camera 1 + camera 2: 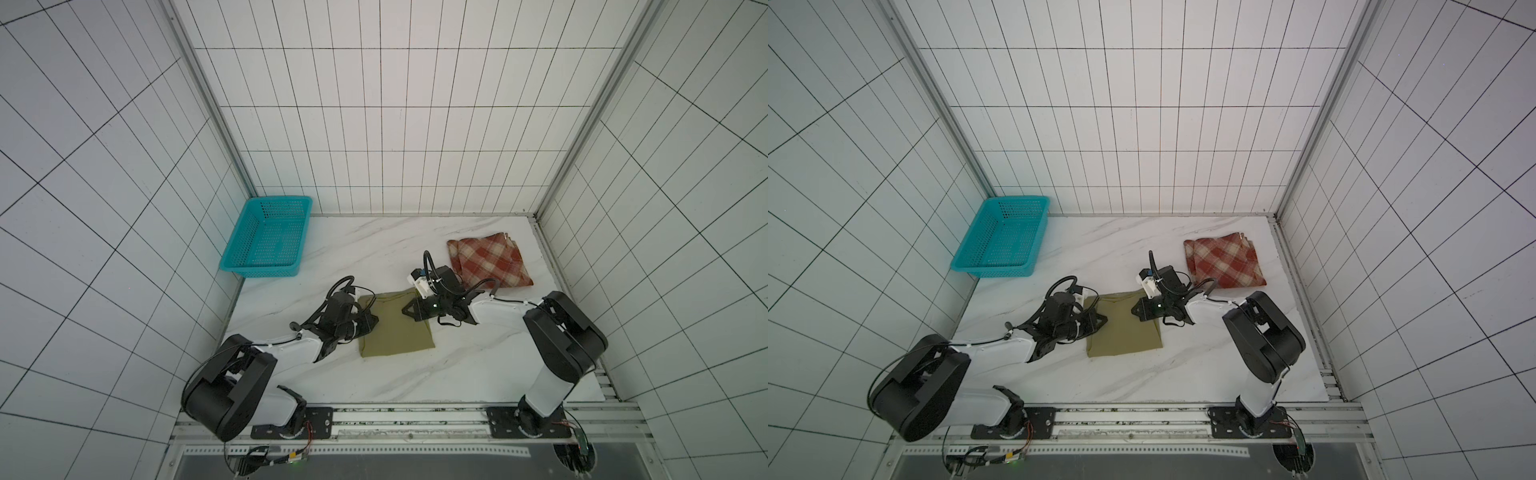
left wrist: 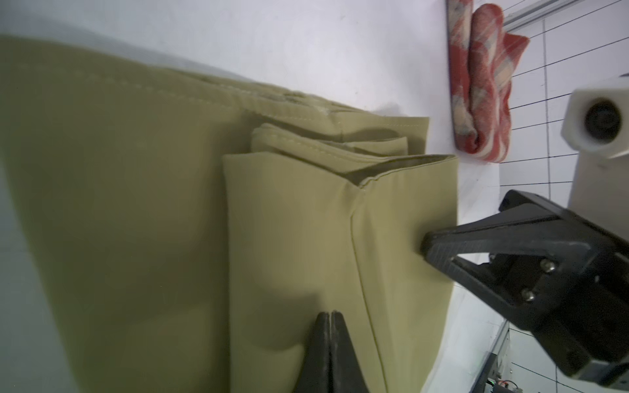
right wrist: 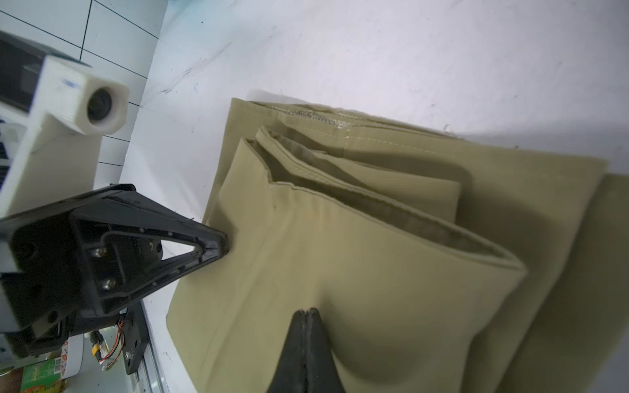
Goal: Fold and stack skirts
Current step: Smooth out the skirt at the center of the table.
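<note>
The olive-khaki skirt (image 1: 395, 332) (image 1: 1125, 332) lies folded into a rectangle on the marble table, with a smaller folded flap on top (image 2: 289, 221) (image 3: 374, 255). My left gripper (image 1: 376, 320) (image 2: 329, 313) is shut, its tip pushed against the flap's left side. My right gripper (image 1: 404, 310) (image 3: 308, 310) is shut too, and its tip dents the flap from the opposite side. No cloth shows between either pair of jaws. The red-rust and cream plaid skirt (image 1: 488, 259) (image 1: 1223, 259) (image 2: 483, 85) lies folded at the back right, apart from both grippers.
A teal perforated basket (image 1: 257, 272) (image 1: 992, 270) stands at the back left corner of the table, with nothing in it. Tiled walls close in the table (image 1: 374, 249) on three sides. The arm bases sit on a metal rail along the front edge.
</note>
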`<control>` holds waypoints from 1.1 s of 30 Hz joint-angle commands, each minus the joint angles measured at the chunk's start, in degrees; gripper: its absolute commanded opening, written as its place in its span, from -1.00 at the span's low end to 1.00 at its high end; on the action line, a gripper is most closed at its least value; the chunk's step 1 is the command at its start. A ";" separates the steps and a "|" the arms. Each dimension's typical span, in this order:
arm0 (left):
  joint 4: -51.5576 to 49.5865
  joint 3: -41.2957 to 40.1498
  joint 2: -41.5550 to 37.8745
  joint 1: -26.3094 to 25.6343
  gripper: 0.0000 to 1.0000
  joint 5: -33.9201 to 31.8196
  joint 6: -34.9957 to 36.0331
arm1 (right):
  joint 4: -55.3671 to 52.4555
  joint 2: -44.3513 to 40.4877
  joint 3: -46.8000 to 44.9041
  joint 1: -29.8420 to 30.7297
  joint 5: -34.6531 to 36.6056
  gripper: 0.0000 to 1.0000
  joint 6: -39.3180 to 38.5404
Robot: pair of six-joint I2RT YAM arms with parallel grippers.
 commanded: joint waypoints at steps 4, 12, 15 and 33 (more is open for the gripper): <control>3.81 -3.20 4.46 0.69 -1.00 -2.98 -0.03 | 7.48 4.04 -1.19 -2.37 -3.65 -1.00 -0.38; 2.01 -1.97 5.24 1.05 -1.00 -4.13 1.79 | 10.34 6.15 -2.90 -3.41 -4.33 -1.00 -0.22; -0.34 -0.73 3.56 1.05 -1.00 -4.71 2.99 | 8.94 5.31 -2.00 -3.41 -5.29 -1.00 -0.09; -0.89 -1.04 -2.48 -0.25 -1.00 -5.43 3.07 | 13.36 -2.90 -12.54 -3.41 -5.86 -1.00 3.76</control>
